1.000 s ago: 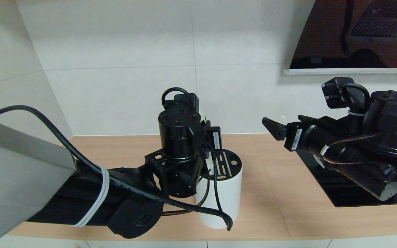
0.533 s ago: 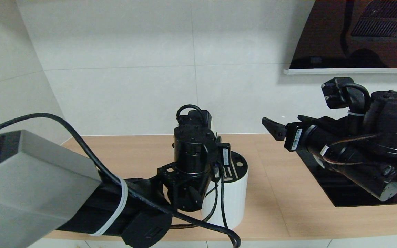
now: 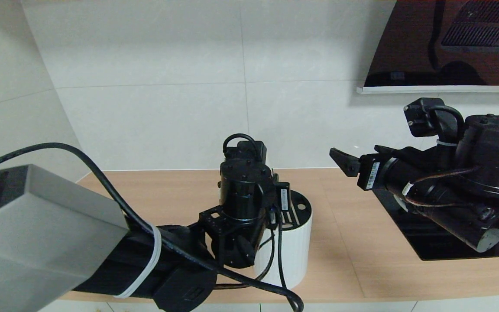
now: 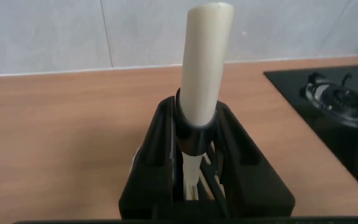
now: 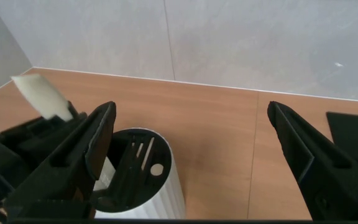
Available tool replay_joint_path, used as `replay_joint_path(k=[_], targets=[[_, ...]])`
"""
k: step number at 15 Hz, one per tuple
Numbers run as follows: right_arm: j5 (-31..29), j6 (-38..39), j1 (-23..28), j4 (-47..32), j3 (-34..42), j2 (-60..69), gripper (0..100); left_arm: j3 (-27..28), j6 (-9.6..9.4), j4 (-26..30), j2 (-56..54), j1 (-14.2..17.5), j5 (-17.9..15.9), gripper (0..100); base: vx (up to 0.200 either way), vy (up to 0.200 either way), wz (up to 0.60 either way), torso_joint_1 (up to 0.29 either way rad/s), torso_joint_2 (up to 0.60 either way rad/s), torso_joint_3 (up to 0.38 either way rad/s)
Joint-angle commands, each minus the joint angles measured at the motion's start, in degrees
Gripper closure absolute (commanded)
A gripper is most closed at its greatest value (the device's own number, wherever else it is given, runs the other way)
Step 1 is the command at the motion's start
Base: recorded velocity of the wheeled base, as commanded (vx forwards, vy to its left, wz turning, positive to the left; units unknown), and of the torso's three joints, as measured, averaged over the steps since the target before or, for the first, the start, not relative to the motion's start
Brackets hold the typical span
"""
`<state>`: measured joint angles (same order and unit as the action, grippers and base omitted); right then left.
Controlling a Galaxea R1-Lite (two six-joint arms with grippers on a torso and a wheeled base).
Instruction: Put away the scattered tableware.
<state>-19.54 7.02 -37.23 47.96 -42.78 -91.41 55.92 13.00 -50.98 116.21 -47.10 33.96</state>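
A white cylindrical holder point(image 3: 293, 249) with a black slotted lid stands near the counter's front edge. My left gripper point(image 4: 194, 158) points nearly level over it, shut on a cream-handled utensil point(image 4: 204, 56) just below its black collar. The utensil's lower end points down into the lid's slots point(image 4: 204, 183); its tip is hidden. In the right wrist view the holder point(image 5: 160, 186) and the cream handle point(image 5: 42, 96) lie below and to one side. My right gripper point(image 3: 340, 160) is open and holds nothing, raised over the counter to the right of the holder.
A black stove top point(image 3: 422, 242) is set into the wooden counter point(image 3: 345, 260) at the right, under a dark range hood point(image 3: 444, 47). A white tiled wall closes the back and left. Bare counter lies between holder and stove.
One second ago the left arm and the utensil stood further left; they have shifted right, and the holder has moved slightly right too. The right arm has kept still.
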Motion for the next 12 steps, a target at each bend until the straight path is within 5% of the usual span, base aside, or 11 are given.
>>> replay_joint_path(k=[1, 9, 10, 12], targets=[[0.0, 0.0, 0.0, 0.0, 0.1, -0.1, 0, 0.0, 0.19, 0.4, 1.6, 0.0, 0.0, 100, 0.000, 0.000, 0.00, 0.000, 0.00, 0.000], [0.0, 0.0, 0.0, 0.1, 0.1, -0.2, 0, -0.4, 1.33, 1.6, 2.7, -0.1, 0.0, 100, 0.000, 0.000, 0.00, 0.000, 0.00, 0.000], [0.0, 0.0, 0.0, 0.0, 0.1, -0.2, 0, -0.3, 1.33, 1.6, 2.6, -0.1, 0.0, 0, 0.000, 0.000, 0.00, 0.000, 0.00, 0.000], [0.0, 0.0, 0.0, 0.0, 0.1, -0.2, 0, -0.3, 1.33, 1.6, 2.3, -0.1, 0.0, 0, 0.000, 0.000, 0.00, 0.000, 0.00, 0.000]])
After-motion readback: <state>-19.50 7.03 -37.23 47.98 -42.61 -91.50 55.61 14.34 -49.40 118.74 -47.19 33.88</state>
